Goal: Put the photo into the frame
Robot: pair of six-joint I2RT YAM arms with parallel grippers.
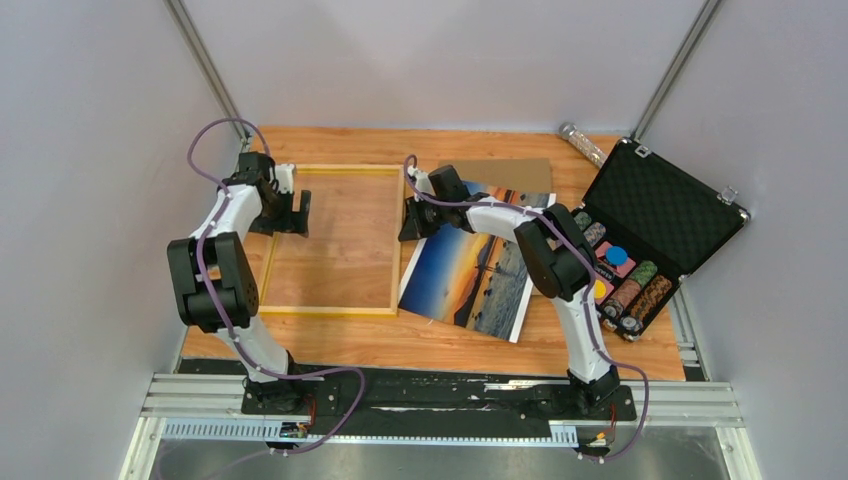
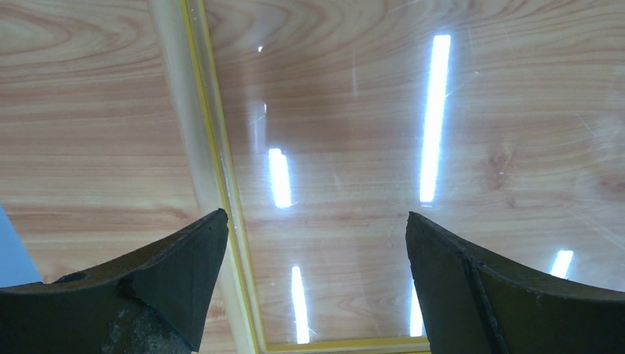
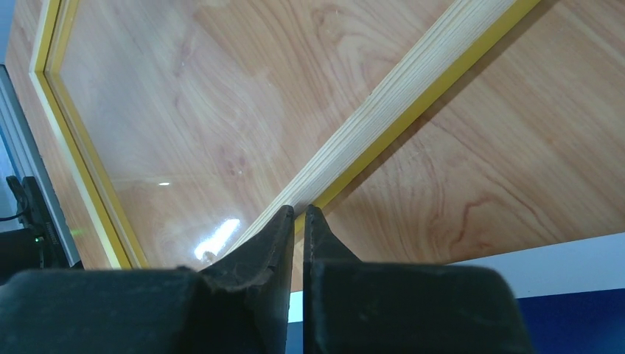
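Plain pale grey walls (image 1: 440, 60) surround a wooden table (image 1: 430, 345); 2 slanted metal posts (image 1: 212, 70) rise at its far corners.

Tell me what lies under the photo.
The photo lies on the wooden table; its far edge overlaps a brown board. How far the board runs beneath is hidden, as is anything else under the photo.

Thin yellow wooden rectangular frame (image 1: 330, 311) lay flat on the wooden table (image 1: 420, 345). Just right of the frame: large glossy sunset photo (image 1: 470, 270), skewed, near corner by the frame's right rail. Plain brown board (image 1: 510, 170) behind-right, partly under photo. Open black case (image 1: 655, 205) farthest right.
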